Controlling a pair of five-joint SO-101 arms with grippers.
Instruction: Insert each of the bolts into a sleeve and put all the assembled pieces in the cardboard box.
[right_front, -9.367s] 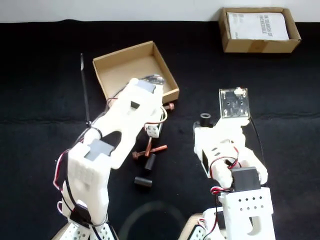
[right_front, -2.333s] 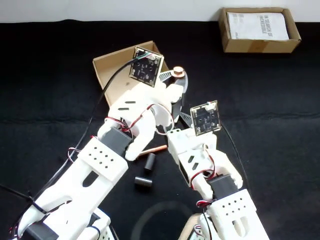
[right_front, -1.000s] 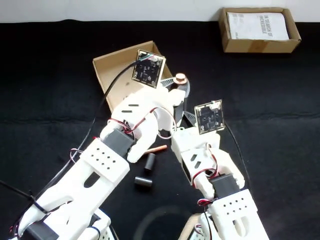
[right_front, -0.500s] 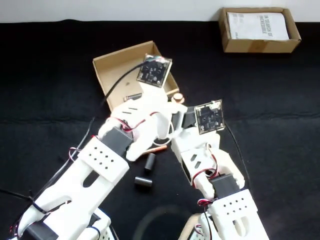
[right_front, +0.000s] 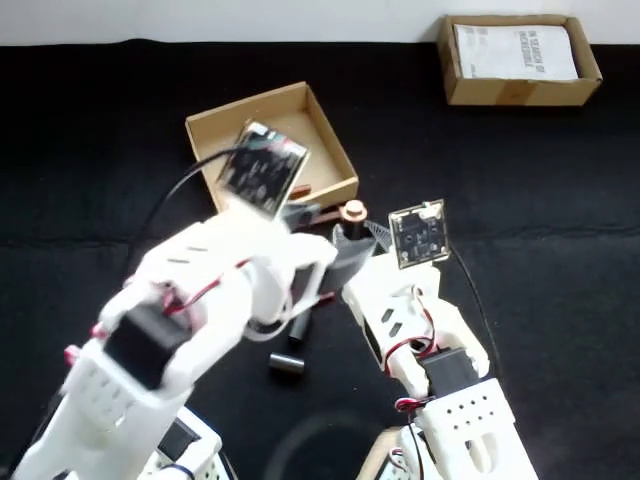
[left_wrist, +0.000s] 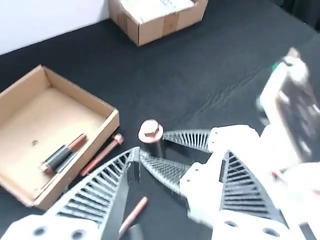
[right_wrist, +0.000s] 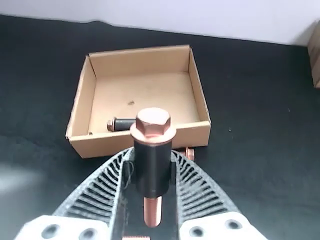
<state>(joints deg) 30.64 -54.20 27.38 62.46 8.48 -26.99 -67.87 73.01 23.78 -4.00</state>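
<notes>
My right gripper (right_wrist: 150, 180) is shut on a black sleeve (right_wrist: 151, 167) held upright, with a copper bolt (right_wrist: 151, 123) pushed down through it. The bolt's tip pokes out below. In the high view this assembled piece (right_front: 353, 212) hangs just off the near right corner of the open cardboard box (right_front: 262, 128). My left gripper (left_wrist: 175, 165) is open right beside the piece, its fingers (left_wrist: 100, 195) spread and holding nothing. Two assembled pieces lie inside the box. A loose bolt (left_wrist: 102, 152) lies against the box's outer wall.
Two black sleeves (right_front: 287, 363) (right_front: 300, 325) lie on the black table between the arms, and another copper bolt (left_wrist: 132, 217) lies near them. A second cardboard box (right_front: 520, 60) with a paper sheet inside stands at the back right.
My left gripper has let go of the bolt and moved up. The bolt stays in the sleeve held by my right gripper, which has barely moved.
</notes>
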